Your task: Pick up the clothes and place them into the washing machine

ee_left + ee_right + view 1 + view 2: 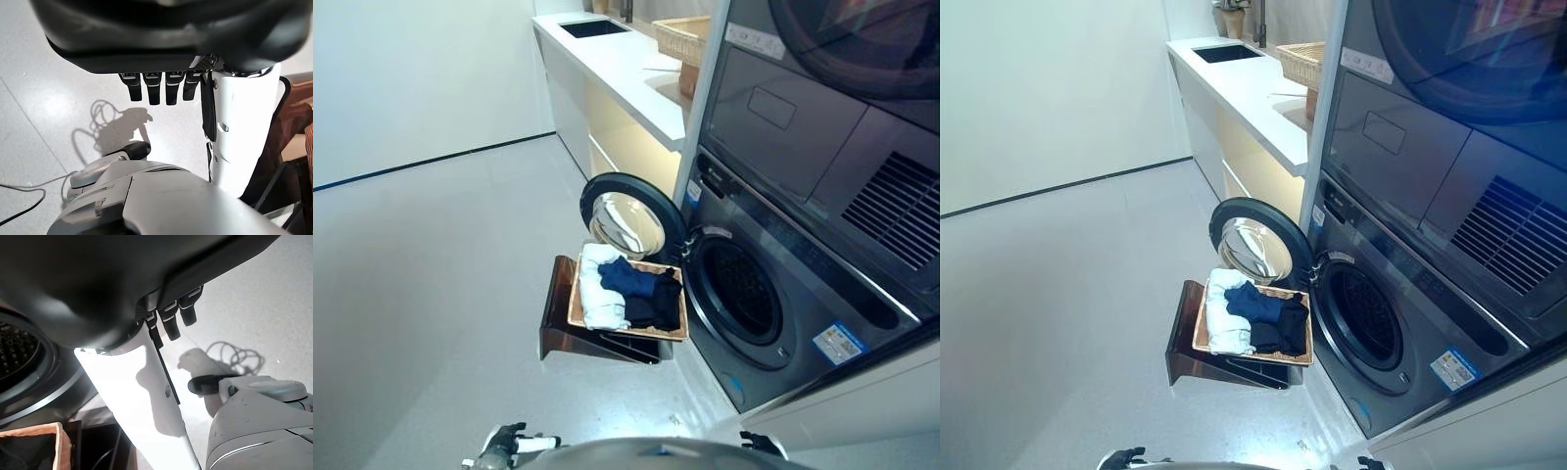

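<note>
A shallow wicker basket [636, 334] rests on a low dark brown box [558, 318] beside the washing machine [783, 323]. It holds a white cloth [599, 294], a dark blue garment [628, 278] and a black garment [658, 305]. The machine's round door [628, 221] stands open behind the basket, and the drum opening [740, 292] is dark. My left hand [505, 442] hangs low at the bottom, far from the basket; in its wrist view its fingers [156, 91] are straight and hold nothing. My right hand [760, 444] hangs low by the machine's front, its fingers [174, 316] relaxed and empty.
A dryer [803, 108] is stacked above the washing machine. A white counter [617, 69] with a sink runs back along the wall and bears another wicker basket [683, 37]. Pale open floor [431, 294] lies left of the box.
</note>
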Controlling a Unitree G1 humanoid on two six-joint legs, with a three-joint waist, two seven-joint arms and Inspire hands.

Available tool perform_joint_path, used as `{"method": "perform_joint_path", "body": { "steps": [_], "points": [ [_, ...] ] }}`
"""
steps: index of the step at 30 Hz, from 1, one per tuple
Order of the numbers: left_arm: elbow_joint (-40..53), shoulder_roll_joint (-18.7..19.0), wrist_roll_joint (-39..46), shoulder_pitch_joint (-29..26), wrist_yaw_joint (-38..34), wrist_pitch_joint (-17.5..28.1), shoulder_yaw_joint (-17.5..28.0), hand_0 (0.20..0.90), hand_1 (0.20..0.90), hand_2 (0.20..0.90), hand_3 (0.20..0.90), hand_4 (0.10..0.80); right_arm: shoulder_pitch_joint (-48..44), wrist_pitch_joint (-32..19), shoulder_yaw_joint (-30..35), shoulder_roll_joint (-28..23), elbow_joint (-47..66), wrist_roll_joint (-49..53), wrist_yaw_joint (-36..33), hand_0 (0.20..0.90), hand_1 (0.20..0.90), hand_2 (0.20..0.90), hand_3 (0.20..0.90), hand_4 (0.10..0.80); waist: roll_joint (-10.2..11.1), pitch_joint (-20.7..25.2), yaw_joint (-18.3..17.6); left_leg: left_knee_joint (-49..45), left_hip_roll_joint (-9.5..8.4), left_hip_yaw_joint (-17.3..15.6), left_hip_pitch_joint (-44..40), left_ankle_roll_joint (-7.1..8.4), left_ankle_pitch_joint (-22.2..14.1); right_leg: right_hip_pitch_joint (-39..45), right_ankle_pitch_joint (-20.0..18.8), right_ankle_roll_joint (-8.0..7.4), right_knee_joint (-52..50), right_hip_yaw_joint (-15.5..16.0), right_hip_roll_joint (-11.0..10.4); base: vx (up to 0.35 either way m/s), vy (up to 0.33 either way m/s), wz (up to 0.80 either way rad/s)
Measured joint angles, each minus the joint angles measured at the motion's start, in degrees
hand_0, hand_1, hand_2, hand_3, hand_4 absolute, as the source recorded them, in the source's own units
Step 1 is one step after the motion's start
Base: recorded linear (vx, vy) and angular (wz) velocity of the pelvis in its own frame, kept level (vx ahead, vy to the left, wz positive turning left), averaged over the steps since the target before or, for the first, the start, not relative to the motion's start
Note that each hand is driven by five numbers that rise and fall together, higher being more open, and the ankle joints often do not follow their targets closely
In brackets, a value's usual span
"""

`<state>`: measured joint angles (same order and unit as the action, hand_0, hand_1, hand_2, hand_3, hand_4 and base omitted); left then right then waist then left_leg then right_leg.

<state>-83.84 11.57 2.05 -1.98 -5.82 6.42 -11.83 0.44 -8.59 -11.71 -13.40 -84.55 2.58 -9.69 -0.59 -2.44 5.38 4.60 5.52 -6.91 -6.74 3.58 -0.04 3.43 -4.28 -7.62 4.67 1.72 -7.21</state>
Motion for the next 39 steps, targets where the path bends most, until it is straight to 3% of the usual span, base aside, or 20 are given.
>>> {"method": "perform_joint_path", "body": {
  "steps": [39],
  "points": [
    [0.08,-0.19,3.31,0.54,0.64,-0.11,0.4,0.9,0.9,0.9,0.9,0.8,-0.44,1.15,-0.68,0.55,-0.03,2.4,0.97,0.9,0.9,0.9,0.9,0.8,0.34,0.27,-0.04,0.08,0.54,0.27,-0.17,0.06,-0.05,-0.02,0.28,0.34,-0.47,0.16,0.49,0.003,-0.004,0.0]
  ]
}}
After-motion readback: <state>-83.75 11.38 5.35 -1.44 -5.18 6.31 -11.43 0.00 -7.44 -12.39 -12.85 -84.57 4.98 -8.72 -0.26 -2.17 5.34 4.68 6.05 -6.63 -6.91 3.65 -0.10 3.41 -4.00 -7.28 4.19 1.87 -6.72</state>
